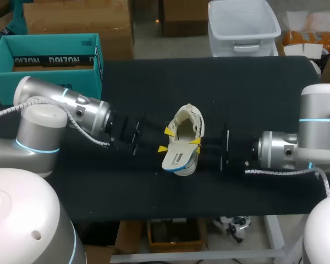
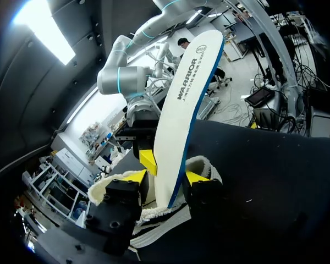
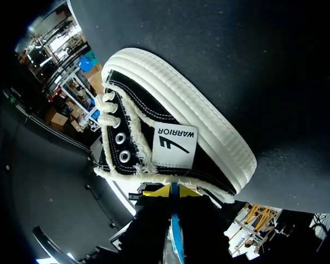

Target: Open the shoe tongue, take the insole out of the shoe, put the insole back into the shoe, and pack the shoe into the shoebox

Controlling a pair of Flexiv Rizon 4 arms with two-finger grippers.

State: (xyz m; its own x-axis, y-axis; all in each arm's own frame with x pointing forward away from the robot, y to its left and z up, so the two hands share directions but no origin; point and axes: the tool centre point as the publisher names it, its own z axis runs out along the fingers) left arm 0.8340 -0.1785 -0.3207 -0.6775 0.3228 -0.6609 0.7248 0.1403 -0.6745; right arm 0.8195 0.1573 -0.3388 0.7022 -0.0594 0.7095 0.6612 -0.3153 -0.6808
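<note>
A black canvas shoe (image 1: 187,124) with a white sole lies mid-table, and its side fills the right wrist view (image 3: 170,132). A white insole (image 1: 176,157) with a blue underside sticks up out of its opening (image 2: 181,110). My left gripper (image 1: 166,140) comes in from the left. Its fingers (image 2: 195,177) are open around the insole's two edges just above the shoe's collar. My right gripper (image 1: 195,142) comes in from the right and is shut on the same insole, whose blue edge (image 3: 174,220) shows between its tips. One right fingertip (image 2: 148,162) sits beside the insole.
A teal shoebox (image 1: 49,60) stands open at the table's back left corner. A clear plastic bin (image 1: 242,25) sits behind the far edge. Dark tabletop (image 1: 236,82) lies between the shoe and the back edge.
</note>
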